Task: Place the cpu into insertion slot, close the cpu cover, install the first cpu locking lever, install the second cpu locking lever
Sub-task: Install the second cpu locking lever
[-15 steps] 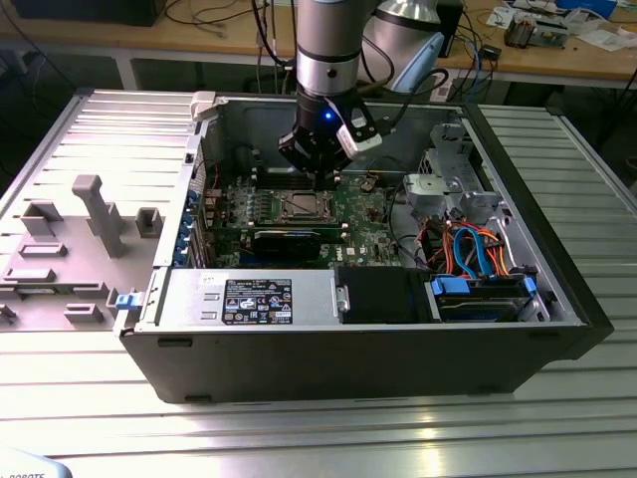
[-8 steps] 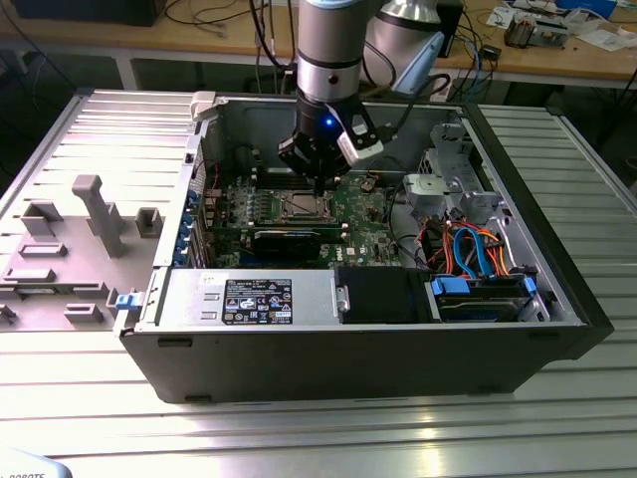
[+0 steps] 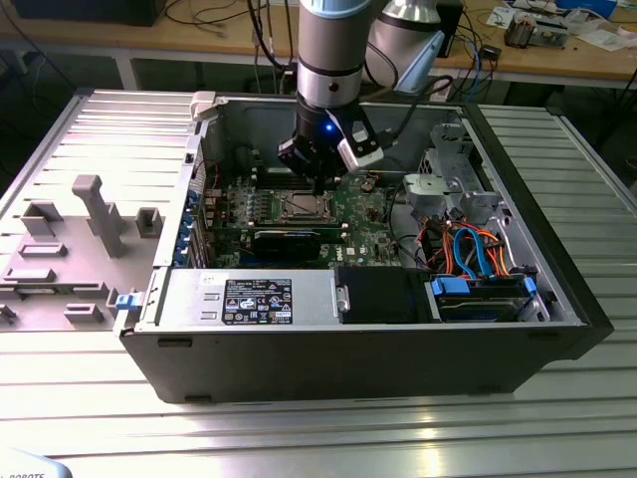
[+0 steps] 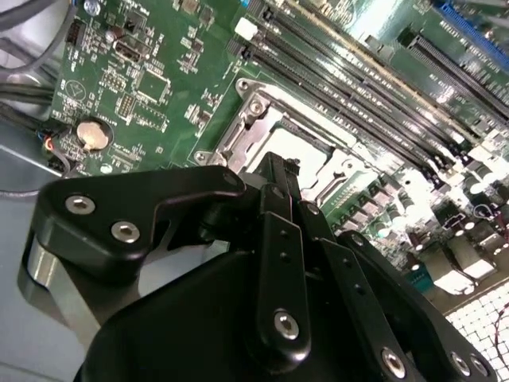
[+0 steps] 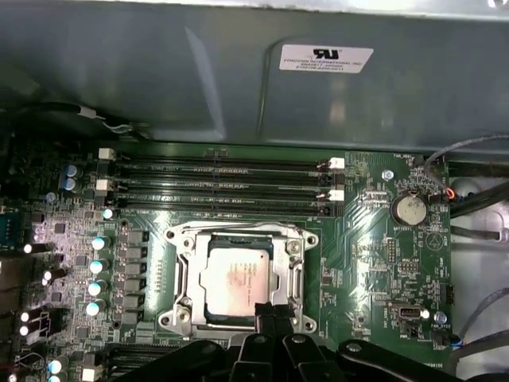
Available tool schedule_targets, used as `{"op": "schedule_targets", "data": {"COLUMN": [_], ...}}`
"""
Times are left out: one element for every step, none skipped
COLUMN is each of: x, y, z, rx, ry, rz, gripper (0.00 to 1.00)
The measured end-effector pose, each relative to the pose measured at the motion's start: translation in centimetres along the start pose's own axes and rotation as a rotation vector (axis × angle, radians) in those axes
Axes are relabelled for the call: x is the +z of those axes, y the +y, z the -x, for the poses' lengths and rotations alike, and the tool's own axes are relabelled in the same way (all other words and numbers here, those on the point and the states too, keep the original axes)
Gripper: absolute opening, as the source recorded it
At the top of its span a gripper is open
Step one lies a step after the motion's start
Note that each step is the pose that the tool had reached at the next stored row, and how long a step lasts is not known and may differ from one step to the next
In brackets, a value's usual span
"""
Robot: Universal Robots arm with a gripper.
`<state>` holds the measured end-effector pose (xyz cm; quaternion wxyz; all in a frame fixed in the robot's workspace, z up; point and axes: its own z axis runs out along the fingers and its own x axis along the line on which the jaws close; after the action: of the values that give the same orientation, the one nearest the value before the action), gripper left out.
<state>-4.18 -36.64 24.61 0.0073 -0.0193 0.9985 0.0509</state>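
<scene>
The cpu (image 5: 236,280), a square chip with a silver-grey top, lies flat in the insertion slot (image 5: 176,236) on the green motherboard. The cpu cover (image 5: 184,274), a silver frame, lies down around the chip, which shows through its cut-out. My gripper (image 5: 274,312) hovers at the socket's edge with its black fingers pressed together and nothing between them. In the second wrist view my gripper (image 4: 280,163) points down at the cover (image 4: 238,135). In the exterior view my gripper (image 3: 317,184) hangs just above the socket (image 3: 302,207) inside the open computer case.
Long black memory slots (image 5: 215,187) run beside the socket, and a coin battery (image 5: 409,208) sits nearby. A black expansion card (image 3: 289,241), the power supply (image 3: 249,297) and a drive bay with orange and blue cables (image 3: 468,249) crowd the case. Grey fixtures (image 3: 90,214) stand outside.
</scene>
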Motion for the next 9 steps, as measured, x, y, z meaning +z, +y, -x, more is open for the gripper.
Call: {"op": "schedule_targets", "data": {"x": [-0.01, -0.03, -0.06, -0.08, -0.11, -0.15, -0.16, -0.19, -0.21], "y": [-0.11, -0.34, -0.58, -0.83, -1.12, -1.42, -1.63, -1.82, -2.02], "z": [-0.01, -0.02, -0.03, -0.04, -0.05, -0.06, -0.07, -0.08, -0.09], "rx": [0.000, 0.000, 0.000, 0.000, 0.000, 0.000, 0.000, 0.000, 0.000], "ry": [-0.0001, -0.0001, 0.0000, 0.0001, 0.0006, 0.0009, 0.0009, 0.0010, 0.0010], "rz": [0.0005, 0.0012, 0.0015, 0.0019, 0.0028, 0.0033, 0.0037, 0.0037, 0.0037], "gripper": [0.11, 0.11, 0.11, 0.11, 0.11, 0.11, 0.11, 0.11, 0.11]}}
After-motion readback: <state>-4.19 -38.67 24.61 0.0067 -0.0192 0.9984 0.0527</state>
